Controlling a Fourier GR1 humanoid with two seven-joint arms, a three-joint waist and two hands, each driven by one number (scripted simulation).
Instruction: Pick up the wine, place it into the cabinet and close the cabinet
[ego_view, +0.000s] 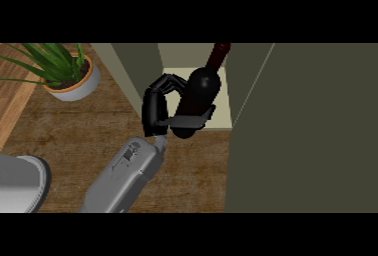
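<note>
the right hand (156, 107) has its fingers (164, 82) and thumb clamped round the dark wine bottle (201, 87); the bottle is tilted in the cabinet (140, 65) opening, its base at the pale shelf's front edge, its neck pointing further inside; the cabinet door (310, 125) stands open on the right; a potted plant (66, 75) sits on the bench (74, 135), well apart to the left

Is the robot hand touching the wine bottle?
Touching. The head view shows the robot hand curled round the wine bottle: the fingers wrap round its far side and the thumb lies across its front, with no gap.
</note>
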